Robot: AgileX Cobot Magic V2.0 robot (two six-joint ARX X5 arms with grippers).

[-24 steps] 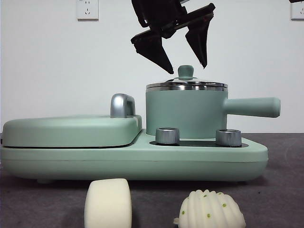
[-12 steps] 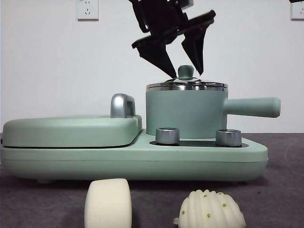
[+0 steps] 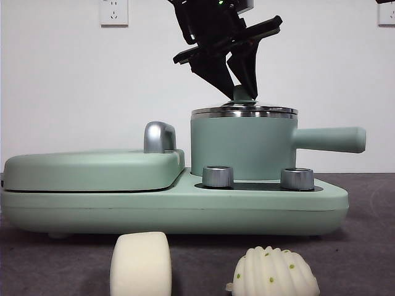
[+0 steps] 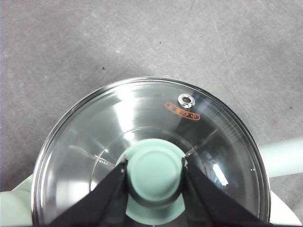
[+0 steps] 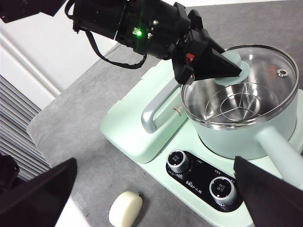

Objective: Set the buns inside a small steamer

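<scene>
Left gripper (image 4: 155,171) is clamped on the knob (image 4: 155,169) of the lid (image 4: 142,123), which sits on the steamer (image 3: 241,148) directly below it. Lift straight up, grip centred. Buns (image 3: 141,264) lie well below, in front.

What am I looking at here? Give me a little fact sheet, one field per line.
Left gripper: jaws closed on the lid knob
Right gripper: open, waiting above the table
Lid: glass, on the steamer
Steamer contents: a wire rack, no buns
Smooth bun: on the table, in front of the cooker
Pleated bun: beside the smooth one, apart from it
</scene>
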